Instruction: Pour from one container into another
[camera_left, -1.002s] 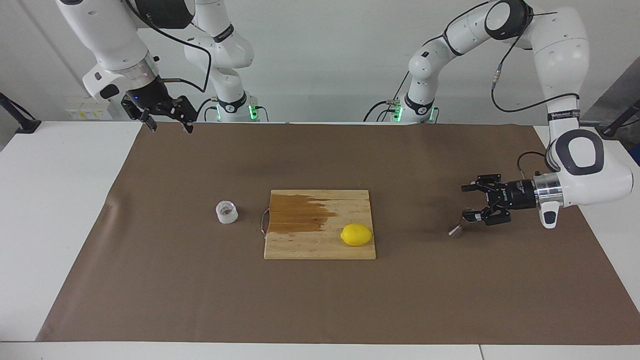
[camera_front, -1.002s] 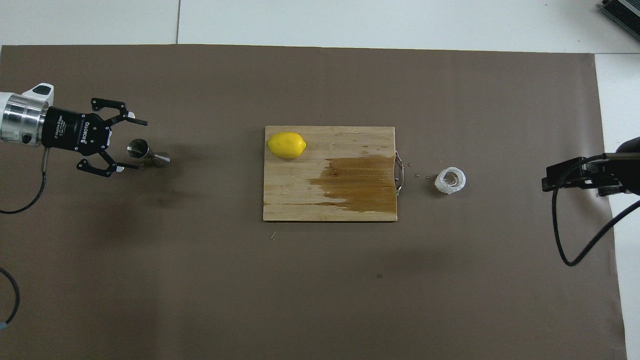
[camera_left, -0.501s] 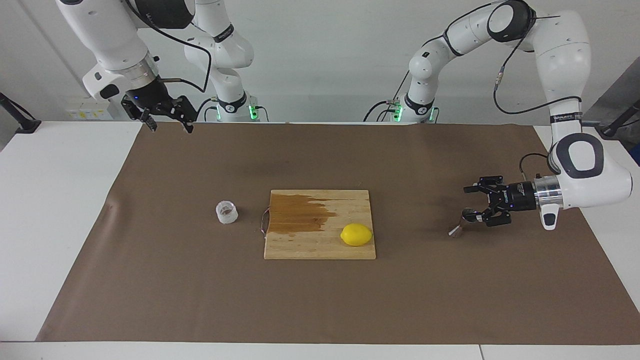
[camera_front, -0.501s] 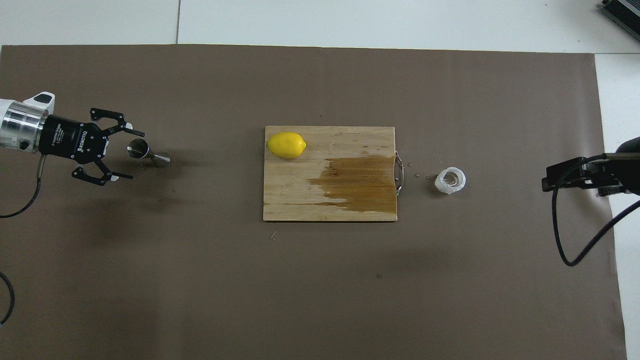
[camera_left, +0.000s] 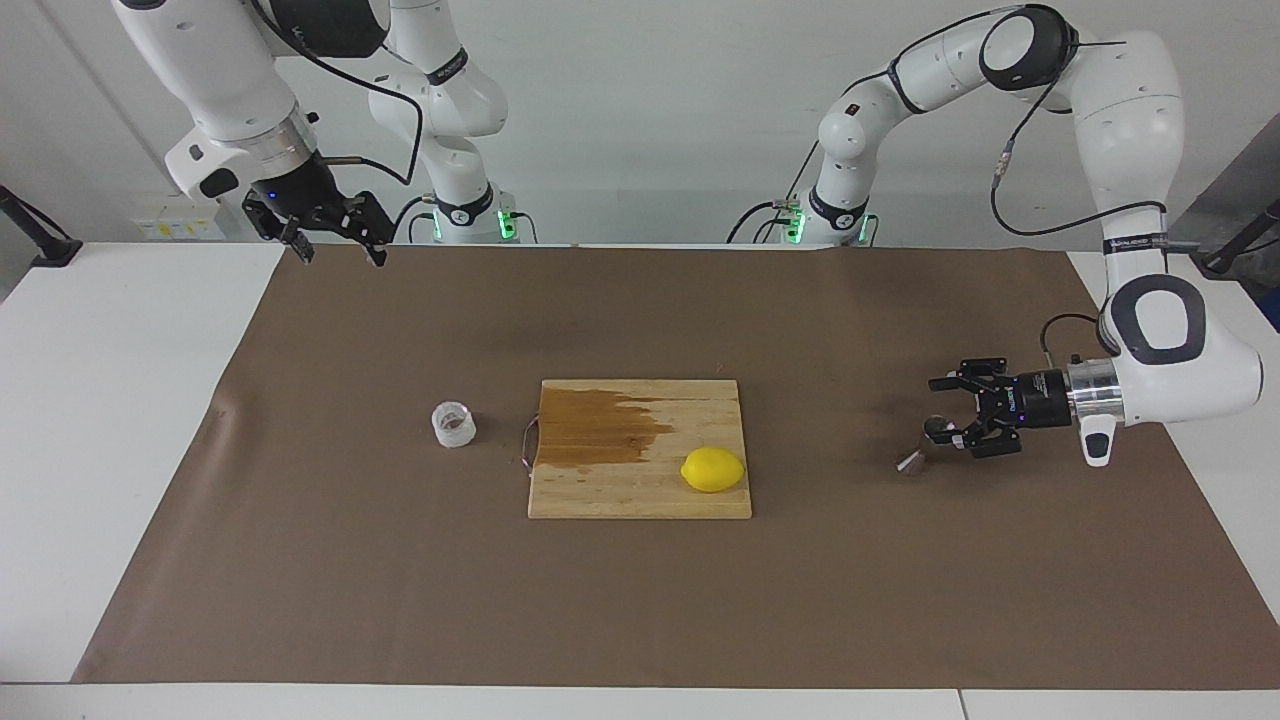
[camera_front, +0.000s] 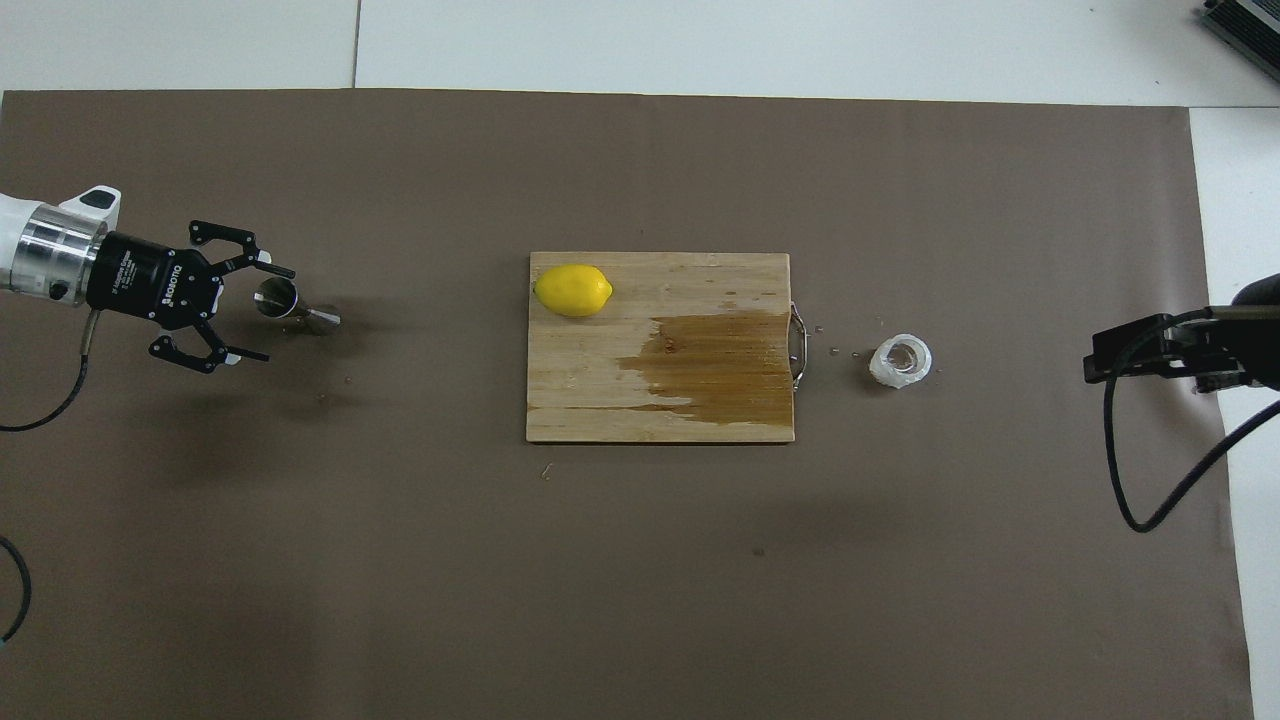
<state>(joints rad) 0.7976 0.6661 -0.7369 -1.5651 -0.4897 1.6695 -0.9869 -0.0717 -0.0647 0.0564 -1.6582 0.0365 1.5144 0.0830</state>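
1. The worktop (camera_left: 140, 420) has a big brown paper sheet (camera_left: 640, 600) on it.
2. A wooden cutting board (camera_left: 640, 490) with a dark wet patch lies in the middle, with a yellow lemon (camera_left: 712, 469) on it.
3. The left hand (camera_left: 945, 412) is wide open and holds nothing, low by the left arm's edge.
4. The right hand (camera_left: 335, 247) waits open, up over its back corner.
5. The small clear glass cup (camera_left: 453, 423) stands beside the board.
6. The shiny steel jigger (camera_left: 925, 445) stands upright at the left hand's fingertips.
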